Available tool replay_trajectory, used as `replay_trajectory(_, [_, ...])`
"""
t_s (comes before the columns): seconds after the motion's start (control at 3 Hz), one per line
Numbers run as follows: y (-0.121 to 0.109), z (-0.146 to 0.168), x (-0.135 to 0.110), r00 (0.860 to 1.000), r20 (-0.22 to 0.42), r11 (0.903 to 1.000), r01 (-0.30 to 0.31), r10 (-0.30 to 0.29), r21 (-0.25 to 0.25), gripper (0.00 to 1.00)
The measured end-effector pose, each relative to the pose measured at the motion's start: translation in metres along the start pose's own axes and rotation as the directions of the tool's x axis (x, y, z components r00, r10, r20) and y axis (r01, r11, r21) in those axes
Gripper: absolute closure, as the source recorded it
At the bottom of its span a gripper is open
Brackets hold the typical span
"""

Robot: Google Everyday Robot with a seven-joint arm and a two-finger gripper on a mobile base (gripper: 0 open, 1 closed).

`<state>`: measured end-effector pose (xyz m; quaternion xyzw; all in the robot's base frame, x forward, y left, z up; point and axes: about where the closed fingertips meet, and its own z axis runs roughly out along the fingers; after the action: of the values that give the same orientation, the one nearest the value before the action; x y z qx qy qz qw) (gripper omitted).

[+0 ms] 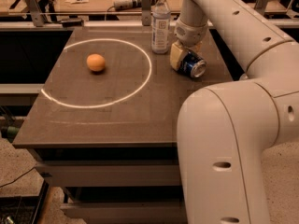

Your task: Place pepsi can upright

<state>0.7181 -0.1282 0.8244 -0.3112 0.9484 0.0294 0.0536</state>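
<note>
The pepsi can (194, 67) is blue with a silver end that faces me. It lies tilted on its side on the right part of the dark table (117, 111), outside the white circle. My gripper (185, 59) comes down from above and is closing around the can. One yellowish finger (175, 55) is at the can's left side and the other finger is hidden behind it. The can's lower end is at the table surface.
A clear plastic water bottle (160, 22) stands just left of the gripper, close to it. An orange (96, 62) lies inside the white circle (140, 83) painted on the table. My white arm (243, 125) covers the table's right front corner. Benches with clutter stand behind.
</note>
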Motion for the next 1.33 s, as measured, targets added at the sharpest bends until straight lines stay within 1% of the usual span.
replay_trajectory(0.33, [0.000, -0.002, 0.000, 1.000, 0.000, 1.0000, 0.000, 0.000, 0.000, 0.88])
replay_trajectory(0.67, [-0.007, -0.029, 0.022, 0.990, 0.118, 0.9972, 0.074, -0.073, -0.005, 1.00])
replay_trajectory(1.0, [0.007, -0.085, 0.046, 0.914, 0.338, 0.9737, 0.225, -0.224, 0.037, 1.00])
replay_trajectory(1.33, [0.032, -0.130, 0.044, 0.759, 0.552, 0.9312, 0.350, -0.346, 0.102, 1.00])
